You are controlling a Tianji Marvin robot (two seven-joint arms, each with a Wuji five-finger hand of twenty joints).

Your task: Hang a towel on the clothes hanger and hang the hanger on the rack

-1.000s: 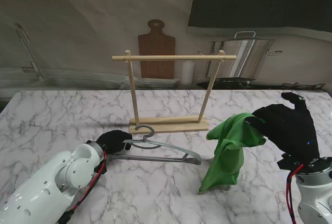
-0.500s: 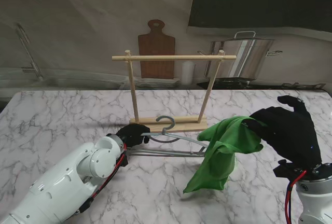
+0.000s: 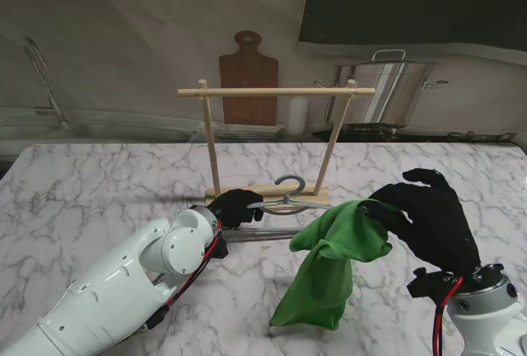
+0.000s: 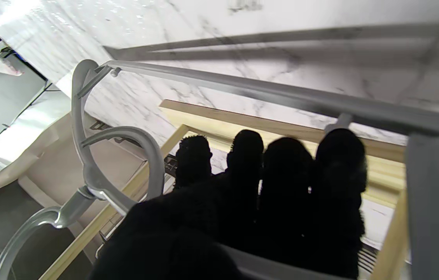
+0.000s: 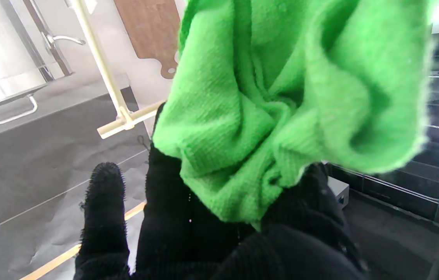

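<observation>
Dangling from the right hand (image 3: 428,224) — fingers pinching its top — the green towel (image 3: 329,265) is hanging beside the hanger (image 3: 284,201), which the left hand (image 3: 233,206) is gripping, raised off the table.

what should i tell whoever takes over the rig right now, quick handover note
Left hand: shut on the grey clothes hanger, held up off the marble table in front of the wooden rack's base, hook upward.
Right hand: shut on the green towel, which dangles bunched just right of the hanger.
Done: both things picked up.
Left: drape the towel over the hanger, then hook the hanger on the rack's top bar, which is bare.
</observation>
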